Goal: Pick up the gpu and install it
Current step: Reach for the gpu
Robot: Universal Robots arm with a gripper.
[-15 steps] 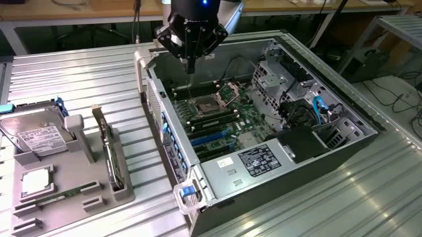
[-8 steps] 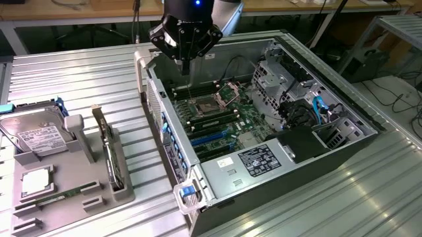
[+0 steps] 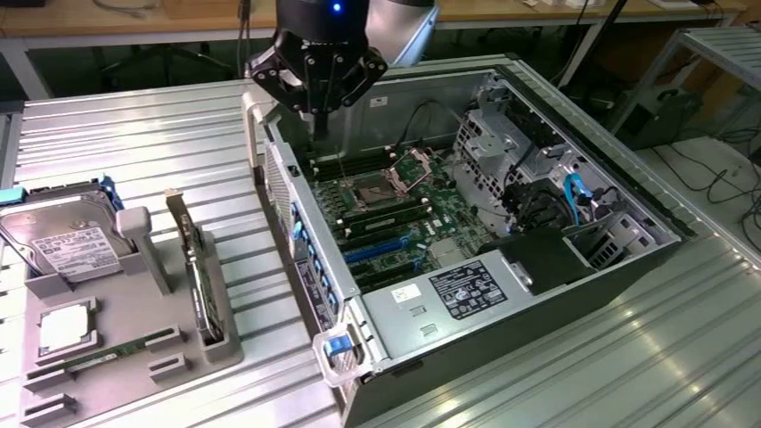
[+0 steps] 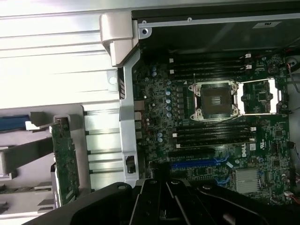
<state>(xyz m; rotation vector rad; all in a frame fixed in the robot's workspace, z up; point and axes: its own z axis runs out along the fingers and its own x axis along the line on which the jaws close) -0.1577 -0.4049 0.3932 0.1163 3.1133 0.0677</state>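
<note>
The gpu [image 3: 199, 278] stands on its long edge in a grey holder [image 3: 143, 357] on the exterior view's left, its silver bracket at the far end. In the wrist view the gpu [image 4: 64, 157] is a green card in the same holder. My gripper [image 3: 319, 114] hangs above the far left corner of the open computer case [image 3: 393, 312], well away from the gpu. Its fingers meet at a point with nothing between them. In the wrist view my gripper [image 4: 162, 183] sits over the motherboard's blue slots [image 4: 197, 164].
A hard drive [image 3: 66, 241], a square chip [image 3: 66, 326] and a green memory stick [image 3: 113, 353] also rest in the holder. Inside the case are the open CPU socket [image 3: 369, 192], memory slots and blue cables [image 3: 579, 198]. The ribbed metal table [image 3: 143, 143] carries everything.
</note>
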